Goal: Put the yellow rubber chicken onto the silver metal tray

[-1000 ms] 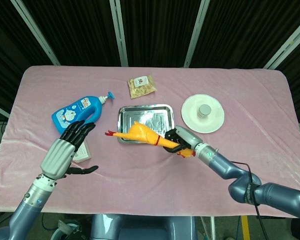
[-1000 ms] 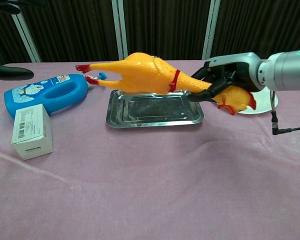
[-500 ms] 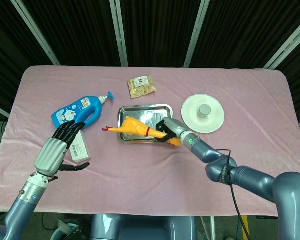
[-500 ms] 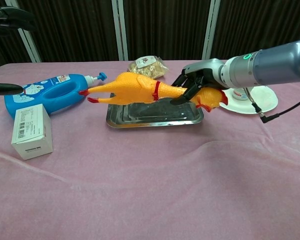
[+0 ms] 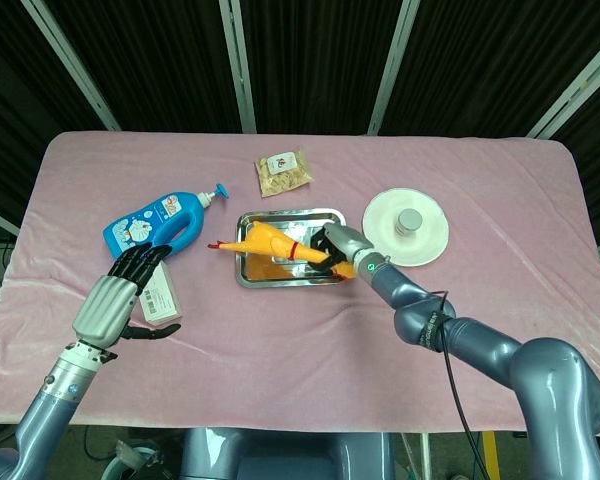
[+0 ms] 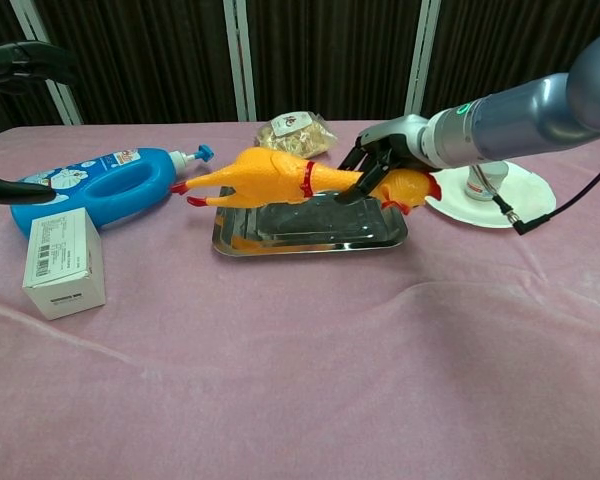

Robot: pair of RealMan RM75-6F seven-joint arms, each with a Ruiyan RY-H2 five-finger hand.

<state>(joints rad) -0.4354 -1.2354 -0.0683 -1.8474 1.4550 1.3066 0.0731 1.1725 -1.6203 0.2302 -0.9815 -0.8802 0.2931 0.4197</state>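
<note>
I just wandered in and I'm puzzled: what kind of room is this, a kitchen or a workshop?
Probably a robot test lab: black curtains on metal frames behind, a pink cloth-covered table, and unrelated props such as a rubber chicken and blue bottle.

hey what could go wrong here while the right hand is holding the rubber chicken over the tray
Two risks, as judgement:
1. The yellow rubber chicken is longer than it looks: its feet reach past the left rim of the silver metal tray, so on release it might tip out toward the blue bottle.
2. The right hand grips only the neck end near the right rim; lowering further might knock the tray.
</note>
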